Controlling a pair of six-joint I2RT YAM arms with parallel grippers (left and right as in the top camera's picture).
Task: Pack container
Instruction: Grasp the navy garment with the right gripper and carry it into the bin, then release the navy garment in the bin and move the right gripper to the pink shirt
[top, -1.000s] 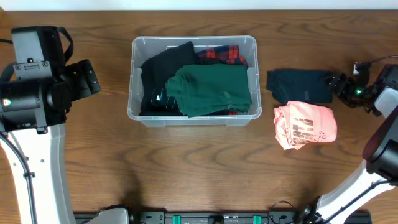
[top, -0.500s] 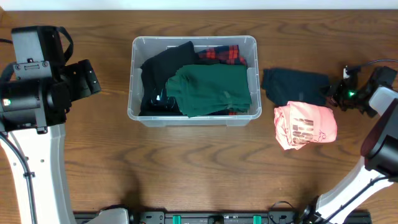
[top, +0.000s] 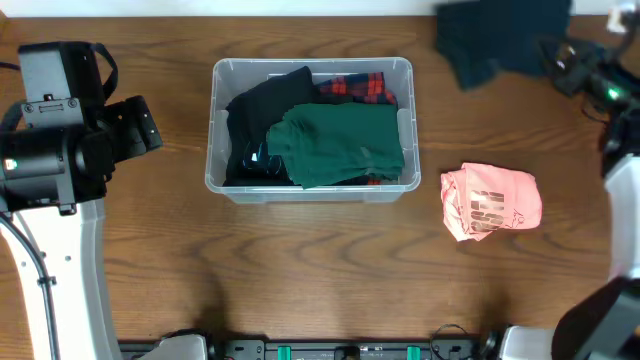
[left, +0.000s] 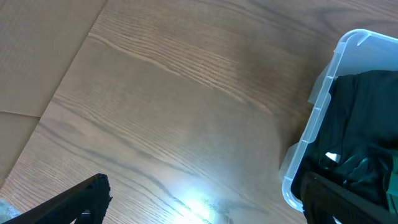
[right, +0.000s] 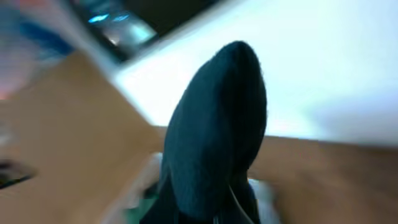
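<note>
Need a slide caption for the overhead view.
Right gripper holds a dark garment up; pink garment lies beside the part-filled container.

A brown wooden table (top: 320, 270) carries a pink folded garment (top: 491, 201) (darker print on top) at the right, well apart from a dark navy garment (top: 500, 40), which shows blurred near the far edge. A black rail (top: 350, 351) lines the near edge.
</note>
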